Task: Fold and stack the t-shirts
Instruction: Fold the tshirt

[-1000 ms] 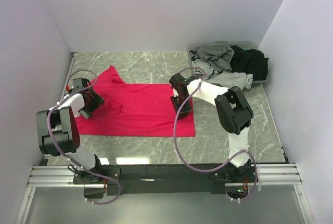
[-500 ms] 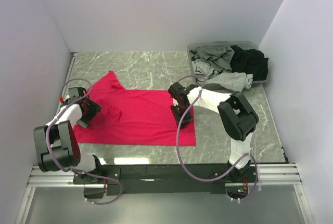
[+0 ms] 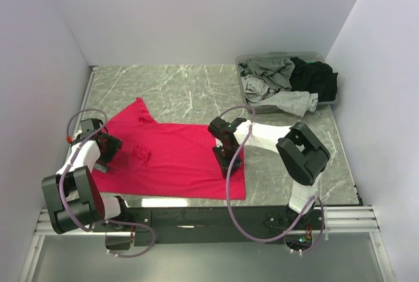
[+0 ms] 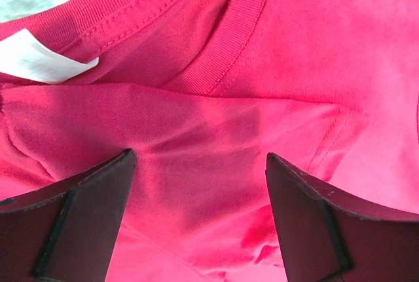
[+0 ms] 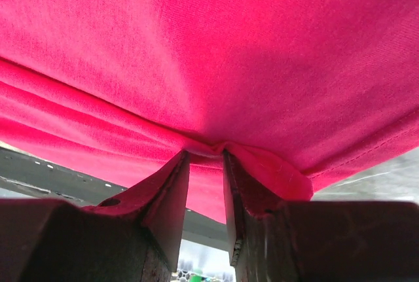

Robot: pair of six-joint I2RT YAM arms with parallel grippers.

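The pinkish-red t-shirt (image 3: pixel 177 158) lies spread on the marble table, collar to the left, hem to the right. My left gripper (image 3: pixel 112 148) is open just above its collar end; the left wrist view shows the collar (image 4: pixel 229 46), a white label (image 4: pixel 39 59) and both fingers (image 4: pixel 85 216) wide apart over the cloth. My right gripper (image 3: pixel 226 154) is at the hem end, part open, its fingertips pressed down on the shirt (image 5: pixel 206 144). Grey t-shirts (image 3: pixel 272 72) and a black t-shirt (image 3: pixel 321 79) lie heaped in the tub.
The grey plastic tub (image 3: pixel 243 61) stands at the back right of the table. White walls close in left, back and right. The metal rail (image 3: pixel 196 216) runs along the near edge.
Both arms have drawn toward the near edge, and the red shirt has slid with them. The left gripper moved left and nearer along the collar end.
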